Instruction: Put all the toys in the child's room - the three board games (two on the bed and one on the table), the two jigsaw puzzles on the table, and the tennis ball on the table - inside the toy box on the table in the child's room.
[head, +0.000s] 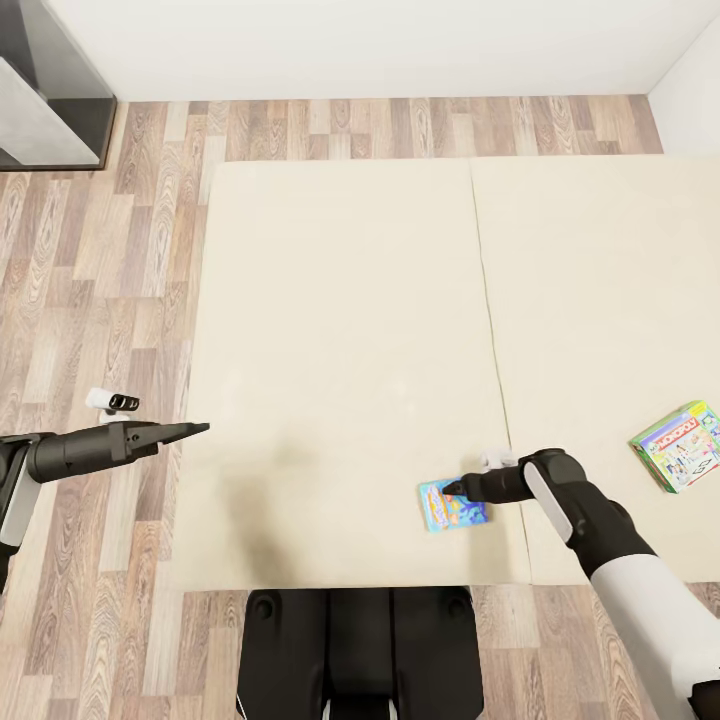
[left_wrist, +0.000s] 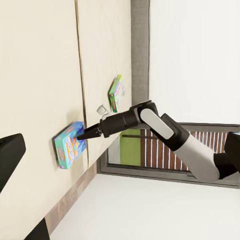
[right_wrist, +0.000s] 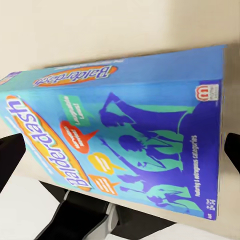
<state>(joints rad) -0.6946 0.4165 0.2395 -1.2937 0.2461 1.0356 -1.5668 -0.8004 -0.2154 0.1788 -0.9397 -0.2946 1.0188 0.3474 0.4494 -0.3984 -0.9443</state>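
Note:
The bed (head: 340, 300) with its plain beige mattress lies below me. A bright blue board game (head: 452, 503) rests flat near the bed's front edge. My right gripper (head: 452, 489) is open just over it, tips at the box's far edge. In the right wrist view the blue board game (right_wrist: 125, 140) lies between the two dark fingers (right_wrist: 10, 160). A white-and-green board game (head: 682, 445) sits at the right, apart from both arms. Over the mattress's left edge, my left gripper (head: 200, 429) hangs open and holds nothing. The left wrist view shows my right gripper (left_wrist: 85, 134) at the blue board game (left_wrist: 69, 145).
Wood-plank floor surrounds the bed. The small white and black object (head: 112, 401) left of the mattress is my left wrist camera. A dark grey cabinet (head: 45, 90) stands at the back left. White walls run along the back and right. My base (head: 360, 650) stands against the bed's front edge.

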